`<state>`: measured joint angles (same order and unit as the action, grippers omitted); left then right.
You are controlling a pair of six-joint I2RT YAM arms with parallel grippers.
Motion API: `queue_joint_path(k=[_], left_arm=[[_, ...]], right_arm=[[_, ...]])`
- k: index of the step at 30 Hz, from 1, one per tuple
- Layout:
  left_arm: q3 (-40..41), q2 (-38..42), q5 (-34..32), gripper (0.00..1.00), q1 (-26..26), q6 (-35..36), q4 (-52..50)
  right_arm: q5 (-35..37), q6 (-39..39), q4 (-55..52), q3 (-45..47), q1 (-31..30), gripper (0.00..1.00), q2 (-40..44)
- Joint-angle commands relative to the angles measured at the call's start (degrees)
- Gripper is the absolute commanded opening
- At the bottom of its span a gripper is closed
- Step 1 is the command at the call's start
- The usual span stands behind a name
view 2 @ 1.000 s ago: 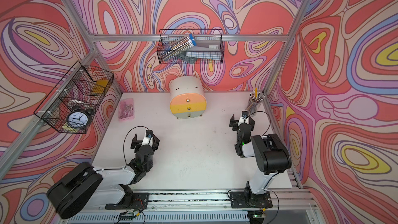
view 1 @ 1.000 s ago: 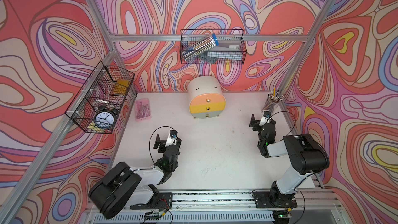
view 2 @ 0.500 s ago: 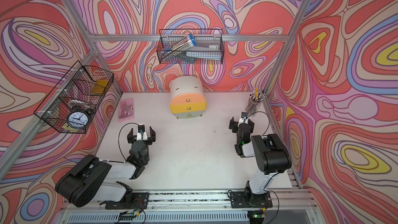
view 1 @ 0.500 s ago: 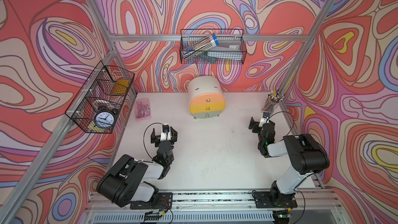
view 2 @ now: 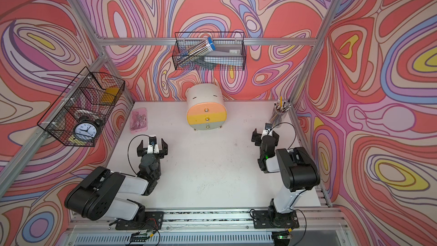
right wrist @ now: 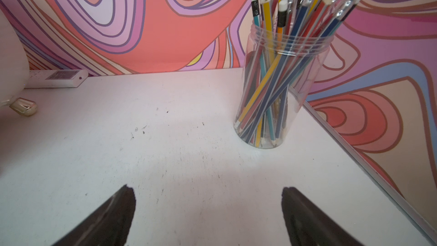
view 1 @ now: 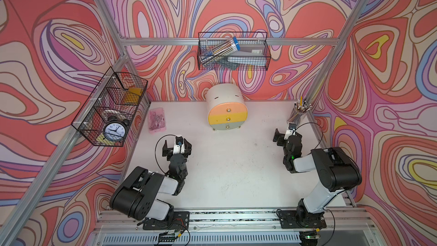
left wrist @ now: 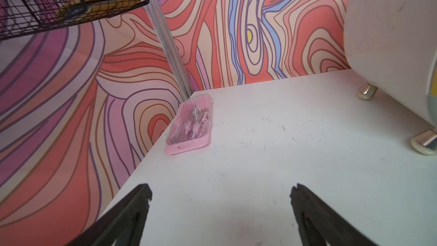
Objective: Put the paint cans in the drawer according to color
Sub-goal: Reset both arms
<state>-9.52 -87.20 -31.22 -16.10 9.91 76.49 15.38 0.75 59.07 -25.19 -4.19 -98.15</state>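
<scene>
Drawer cabinet [view 1: 227, 109] stands at back centre of the table [view 1: 236, 173], its peach, yellow and grey-green drawers all shut. Left end effector [view 1: 176, 146] spread wide, holding nothing, near a pink case [view 1: 156, 120]. Right end effector [view 1: 287, 136] likewise spread and empty, near the pencil cup [view 1: 298, 114]. Both sit well apart from the cabinet, one either side

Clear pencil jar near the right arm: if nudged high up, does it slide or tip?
Probably tips: the pencil jar is tall and narrow, and its pencils lean and stick out well above the rim. The smooth clear wall looks slippery to grip. Likely light, so a low push may slide it.
</scene>
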Motion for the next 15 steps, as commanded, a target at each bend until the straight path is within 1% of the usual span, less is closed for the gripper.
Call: queue_joint_path(k=[1, 2, 3, 5, 8, 9, 10, 11, 14, 15], left_arm=[[0.7, -0.9, 13.3, 0.99, 7.0, -6.5, -0.7], [0.7, -2.9, 15.6, 0.99, 8.5, -7.3, 1.8], [-0.3, -4.5, 15.2, 0.99, 8.5, -6.9, 2.7], [-2.6, -2.3, 14.6, 0.99, 8.5, -7.7, -5.1], [-5.7, -2.7, 12.8, 0.99, 8.6, -7.6, -10.0], [-6.8, -2.5, 12.2, 0.99, 8.6, -7.9, -12.3], [-8.4, -2.0, 11.9, 0.99, 8.6, -8.5, -16.3], [-9.5, -1.7, 12.4, 0.99, 9.2, -9.0, -18.7], [-9.8, -2.0, 12.5, 0.99, 9.5, -9.3, -19.1], [-9.7, -1.9, 12.5, 0.99, 9.5, -9.3, -19.1]], right_arm=[[-0.1, 0.5, -0.2, 0.2, 0.2, 0.98, 0.5], [-0.1, 0.4, -0.3, 0.1, 0.3, 0.98, 0.5], [-0.1, 0.4, -0.3, 0.1, 0.2, 0.98, 0.5], [-0.3, 0.5, -0.4, 0.1, 0.2, 0.98, 0.5], [-0.6, 0.7, -1.3, -0.5, 0.3, 0.98, 0.3], [-2.2, 1.0, -3.1, -1.4, 1.1, 0.98, 0.2], [-5.7, 1.8, -5.5, -2.4, 2.7, 0.98, 0.4], [-6.5, 1.9, -5.4, -2.3, 3.1, 0.98, 0.4], [-7.0, 1.2, -3.7, -1.3, 3.1, 0.98, 0.9], [-8.8, 0.2, -2.2, -0.5, 2.7, 0.98, 1.1]])
